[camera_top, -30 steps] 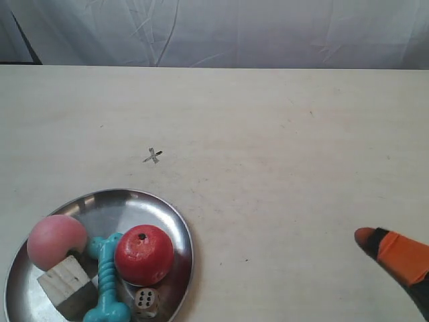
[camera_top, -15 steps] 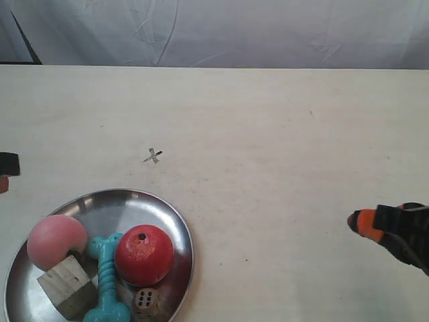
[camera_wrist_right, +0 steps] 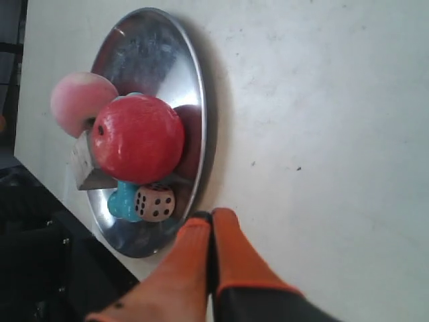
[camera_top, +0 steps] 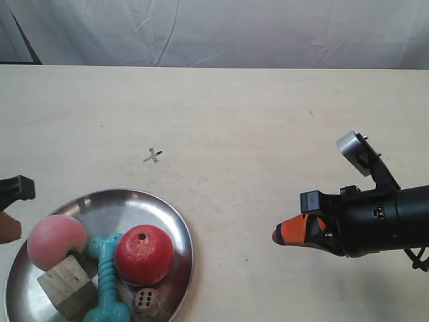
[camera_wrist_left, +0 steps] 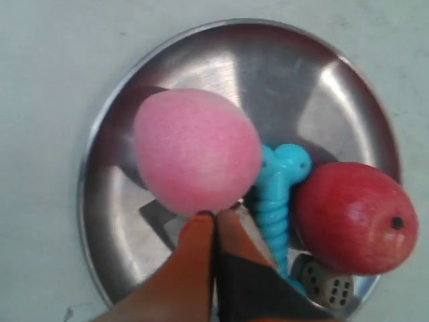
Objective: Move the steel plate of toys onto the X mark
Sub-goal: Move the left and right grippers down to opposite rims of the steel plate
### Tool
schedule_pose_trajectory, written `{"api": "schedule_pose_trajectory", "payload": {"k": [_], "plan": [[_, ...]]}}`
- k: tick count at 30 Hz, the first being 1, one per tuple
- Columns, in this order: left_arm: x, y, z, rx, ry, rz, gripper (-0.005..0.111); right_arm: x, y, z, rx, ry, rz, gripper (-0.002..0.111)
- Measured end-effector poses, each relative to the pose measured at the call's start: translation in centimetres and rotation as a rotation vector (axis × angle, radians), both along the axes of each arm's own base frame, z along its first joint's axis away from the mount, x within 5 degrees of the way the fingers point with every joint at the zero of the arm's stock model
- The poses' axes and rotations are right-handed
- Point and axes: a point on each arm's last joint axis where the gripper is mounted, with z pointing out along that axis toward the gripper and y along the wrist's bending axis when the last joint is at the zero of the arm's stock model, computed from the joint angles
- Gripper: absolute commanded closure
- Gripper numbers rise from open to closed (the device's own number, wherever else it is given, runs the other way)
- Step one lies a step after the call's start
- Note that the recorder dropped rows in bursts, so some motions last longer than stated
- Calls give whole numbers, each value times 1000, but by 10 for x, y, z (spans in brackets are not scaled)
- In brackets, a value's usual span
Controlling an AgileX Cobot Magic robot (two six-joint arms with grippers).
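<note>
The steel plate (camera_top: 131, 206) lies at the table's near left and holds a pink ball (camera_top: 55, 241), a red ball with a hole (camera_top: 143, 254), a teal bone (camera_top: 107, 278), a wooden cube (camera_top: 67, 285) and a small die (camera_top: 145, 301). The X mark (camera_top: 153, 156) is drawn on the table just beyond the plate, apart from it. My left gripper (camera_wrist_left: 214, 215) is shut and empty, its tips over the plate (camera_wrist_left: 221, 54) beside the pink ball (camera_wrist_left: 196, 151). My right gripper (camera_top: 278, 235) is shut and empty, pointing at the plate's rim (camera_wrist_right: 144, 47) near the die (camera_wrist_right: 154, 202).
The pale table (camera_top: 268, 121) stretches wide around the X mark with no other objects on it. A white cloth backdrop (camera_top: 234, 30) hangs behind the far edge. The left gripper (camera_top: 7, 227) shows only at the exterior view's left border.
My right arm has swung left across the table toward the plate and now shows most of its body. My left gripper has come into view at the left edge and moved lower.
</note>
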Motion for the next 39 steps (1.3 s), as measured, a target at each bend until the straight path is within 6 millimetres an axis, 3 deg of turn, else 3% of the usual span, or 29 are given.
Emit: {"api": "schedule_pose_trajectory", "payload": {"k": [6, 13, 21, 26, 34, 39], "plan": [[-7, 12, -19, -50, 65, 87, 107, 5, 1, -11, 7, 17, 4, 107], [-9, 20, -38, -116, 132, 205, 107, 7, 2, -9, 16, 5, 8, 84], [-11, 27, -53, -346, 129, 429, 107, 10, 2, -7, 5, -13, 29, 83], [-12, 31, -55, -293, 102, 367, 107, 12, 8, -5, -16, -35, 69, 83], [-8, 40, -48, -158, 18, 304, 107, -4, 46, -20, -163, -43, 220, 83], [-5, 45, -48, -96, -30, 302, 107, 5, 55, -14, -156, -77, 203, 83]]}}
